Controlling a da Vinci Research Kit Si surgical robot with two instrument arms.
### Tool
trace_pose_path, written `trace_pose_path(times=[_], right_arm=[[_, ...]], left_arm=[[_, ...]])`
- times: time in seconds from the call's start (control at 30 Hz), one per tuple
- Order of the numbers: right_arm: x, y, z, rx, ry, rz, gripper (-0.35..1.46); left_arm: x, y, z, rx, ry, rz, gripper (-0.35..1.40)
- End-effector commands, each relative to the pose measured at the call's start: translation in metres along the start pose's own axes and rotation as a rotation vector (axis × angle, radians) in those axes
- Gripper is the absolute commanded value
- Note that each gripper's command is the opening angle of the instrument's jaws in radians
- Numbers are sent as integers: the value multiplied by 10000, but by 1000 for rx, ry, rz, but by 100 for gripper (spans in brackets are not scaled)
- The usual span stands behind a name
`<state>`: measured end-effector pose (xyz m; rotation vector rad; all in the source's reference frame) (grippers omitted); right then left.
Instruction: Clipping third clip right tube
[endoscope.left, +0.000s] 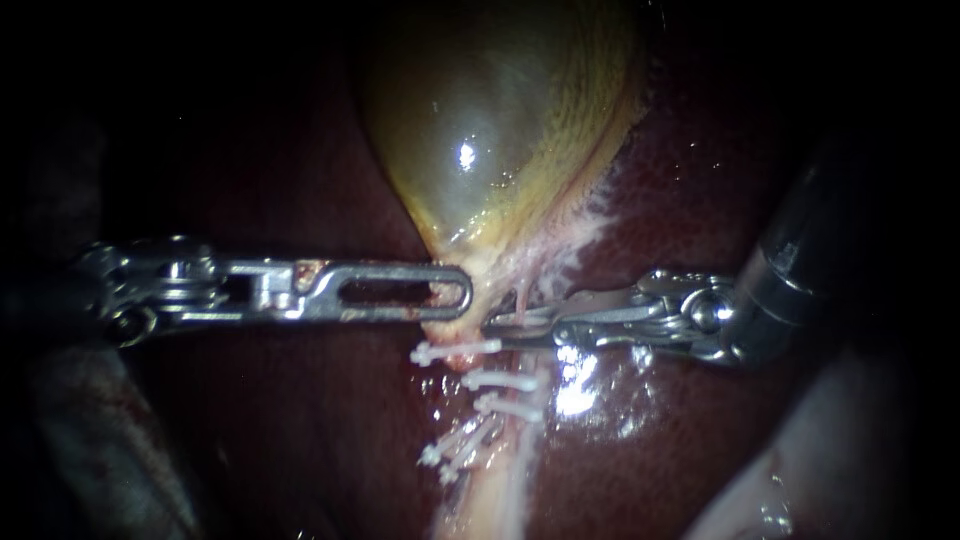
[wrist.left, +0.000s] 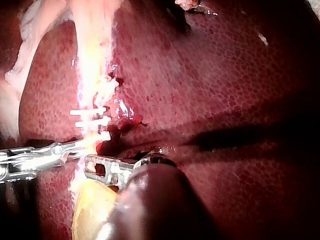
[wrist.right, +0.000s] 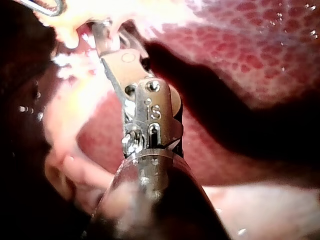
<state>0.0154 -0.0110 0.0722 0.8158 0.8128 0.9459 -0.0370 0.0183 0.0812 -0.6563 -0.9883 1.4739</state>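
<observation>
The left instrument (endoscope.left: 455, 300) has its end effector closed on the narrow neck of the gallbladder (endoscope.left: 500, 120), which lies on the liver (endoscope.left: 700, 200). The right instrument (endoscope.left: 495, 325) reaches in from the other side, its end effector only slightly parted, with a thin pink tube (endoscope.left: 521, 298) between the jaws just below that neck. I count two instruments, and at least five white clips (endoscope.left: 455, 351) set across the pale tissue below the jaws, the top one just beneath them.
</observation>
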Motion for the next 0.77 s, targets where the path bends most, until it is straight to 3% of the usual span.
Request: trace_pose_path(times=[0.03, 0.77], right_arm=[[0, 0, 0, 0, 1, -3, -32], [-1, -1, -2, 2, 0, -4, -35]], left_arm=[[0, 0, 0, 0, 0, 0, -35], [0, 0, 0, -1, -1, 1, -35]])
